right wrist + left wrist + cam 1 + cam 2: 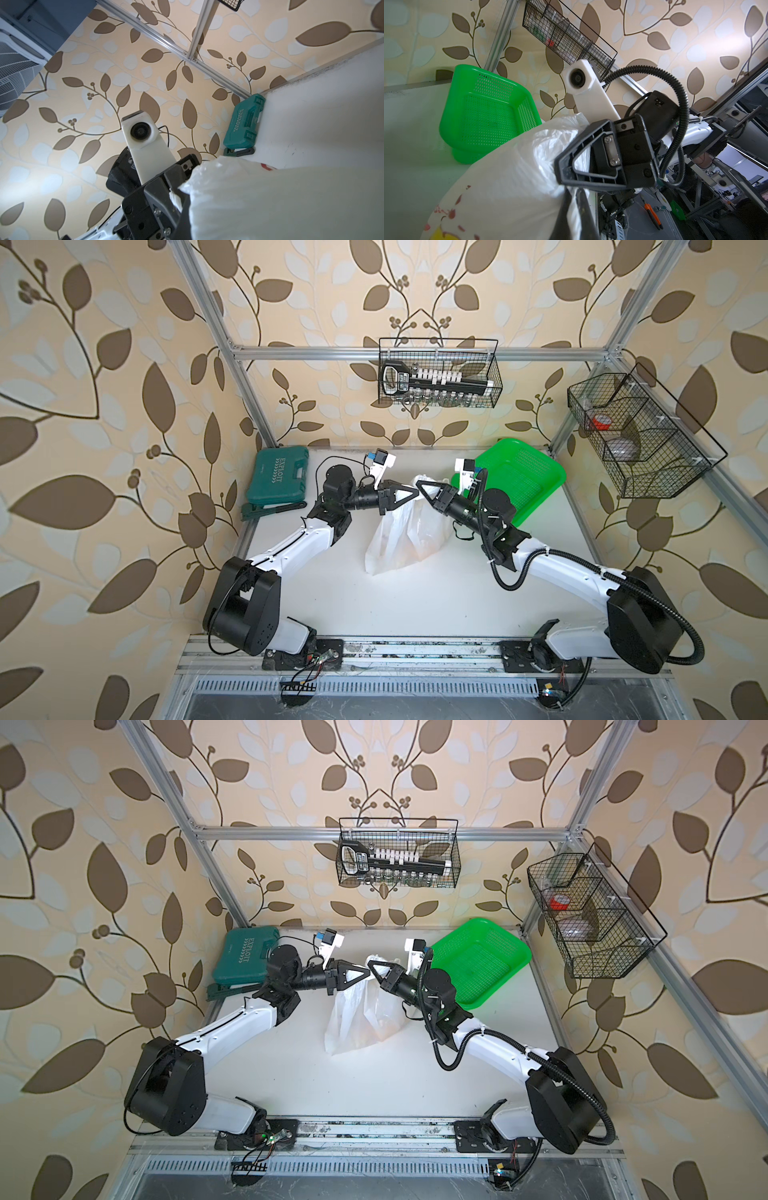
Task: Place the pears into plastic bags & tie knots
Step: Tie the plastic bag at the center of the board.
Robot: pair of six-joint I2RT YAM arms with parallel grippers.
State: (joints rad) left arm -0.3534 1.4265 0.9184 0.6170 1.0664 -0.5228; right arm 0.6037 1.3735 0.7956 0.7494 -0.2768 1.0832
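Note:
The white, semi-transparent plastic bag point(399, 539) point(357, 1019) is lifted by its top at mid-table, its bottom resting on the table. Orange-yellow pears point(424, 549) show faintly through it. My left gripper point(412, 492) point(367, 972) is shut on the bag's bunched top; white plastic sits pinched between its dark fingers point(576, 216). Tip to tip with it, my right gripper point(420, 488) point(372, 969) is shut on the same bunched top point(583, 162). In the right wrist view the bag point(280, 197) covers most of that gripper's fingers. The knots are out of view.
A green perforated basket point(523, 481) leans at the back right, close behind the right arm. A green tool case point(278, 481) lies at the back left. Wire baskets hang on the back rail point(440, 373) and on the right frame point(640, 435).

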